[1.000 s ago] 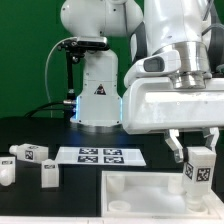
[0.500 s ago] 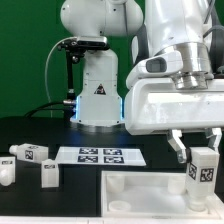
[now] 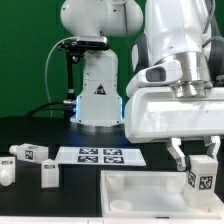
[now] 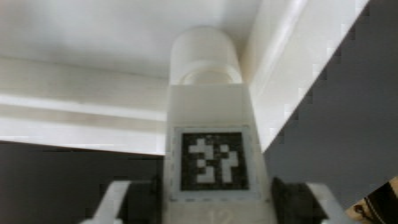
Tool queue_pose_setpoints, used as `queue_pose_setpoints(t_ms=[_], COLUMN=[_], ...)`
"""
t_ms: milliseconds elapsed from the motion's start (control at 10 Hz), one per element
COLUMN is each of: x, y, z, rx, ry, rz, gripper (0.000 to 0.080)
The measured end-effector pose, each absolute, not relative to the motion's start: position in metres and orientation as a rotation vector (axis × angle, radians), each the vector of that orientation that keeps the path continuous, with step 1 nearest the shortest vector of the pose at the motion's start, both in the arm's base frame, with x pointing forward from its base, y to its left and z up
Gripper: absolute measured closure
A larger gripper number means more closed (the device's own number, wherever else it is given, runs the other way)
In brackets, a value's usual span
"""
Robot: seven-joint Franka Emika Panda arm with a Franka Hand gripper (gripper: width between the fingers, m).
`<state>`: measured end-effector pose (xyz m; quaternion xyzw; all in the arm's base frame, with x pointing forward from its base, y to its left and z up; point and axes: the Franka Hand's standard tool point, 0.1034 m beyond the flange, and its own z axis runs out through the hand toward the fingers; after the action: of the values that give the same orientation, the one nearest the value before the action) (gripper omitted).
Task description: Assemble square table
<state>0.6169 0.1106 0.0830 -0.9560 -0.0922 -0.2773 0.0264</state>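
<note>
Jaws of the gripper (image 3: 198, 158) are clamped on one white leg (image 3: 203, 177), held upright at the tabletop's (image 3: 140, 188) near corner, toward the exterior view's right. Whether it touches can't be told. Three loose legs (image 3: 30, 152) sit beside the marker board (image 3: 98, 155).

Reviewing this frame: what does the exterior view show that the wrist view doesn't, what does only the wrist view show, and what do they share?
Exterior view only: three loose legs on the black table, the marker board and the arm's base. Wrist view only: the held leg seen lengthwise, down to its rounded far end. Both: the gripper shut on that tagged leg, with the white tabletop beneath it.
</note>
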Motion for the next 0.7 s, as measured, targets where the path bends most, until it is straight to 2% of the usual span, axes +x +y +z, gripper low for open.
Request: queue_pose_setpoints(t_ms=[200,300,400,600,700], x=[0.618,0.618,0.617,0.627,0.631], y=[0.110,0.110,0.110,0.105,0.107], z=[0.083,0.083,0.081,0.090,0.091], rx=[-2.951,-2.951,-2.956,-2.969,-2.981], ry=[-0.282,-0.283,-0.284,-0.280,-0.274], rz=[-0.874,-0.873,-0.848,-0.806,-0.727], gripper=[0.0515,0.0463,0.0463,0.0191,0.0162])
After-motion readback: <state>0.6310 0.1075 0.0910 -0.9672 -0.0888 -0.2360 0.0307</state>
